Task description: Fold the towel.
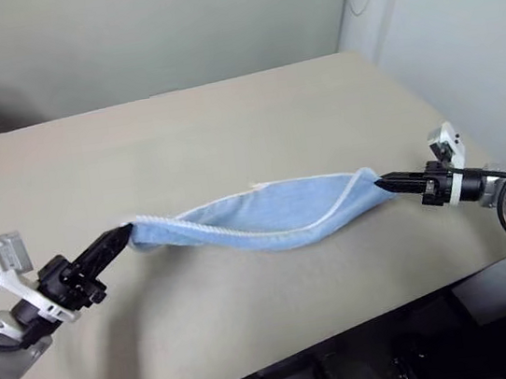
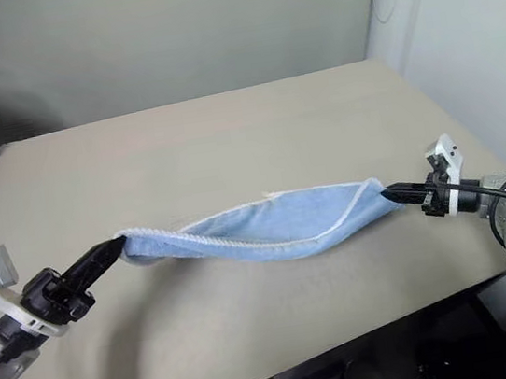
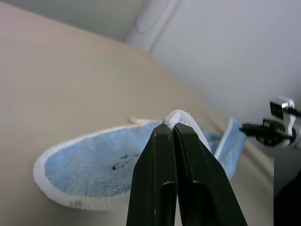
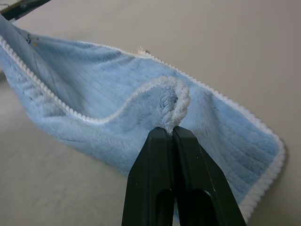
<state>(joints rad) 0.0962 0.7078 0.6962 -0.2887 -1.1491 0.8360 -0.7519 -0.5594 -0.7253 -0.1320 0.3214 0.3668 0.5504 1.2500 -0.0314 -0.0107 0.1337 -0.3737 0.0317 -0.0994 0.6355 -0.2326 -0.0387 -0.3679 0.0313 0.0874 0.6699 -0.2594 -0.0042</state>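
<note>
the left gripper (image 1: 125,232) sits nearest, at the near left of the table (image 1: 224,118), its two black fingers (image 3: 162,155) pressed tight together on a white-stitched corner of the towel (image 1: 266,214). the right gripper (image 1: 384,183), at the right side of the table near its edge, has its fingers (image 4: 162,150) clamped the same way on a bunched bit of the opposite corner, the white edging curling just above the tips. between the two grips the light blue towel hangs stretched left to right, doubled over on itself, sagging in the middle toward the tan tabletop; whether its low edge touches the surface i cannot tell. a small dark motif (image 3: 123,157) shows on the inner face near the left end. beyond the table stands a pale wall (image 1: 117,29).
</note>
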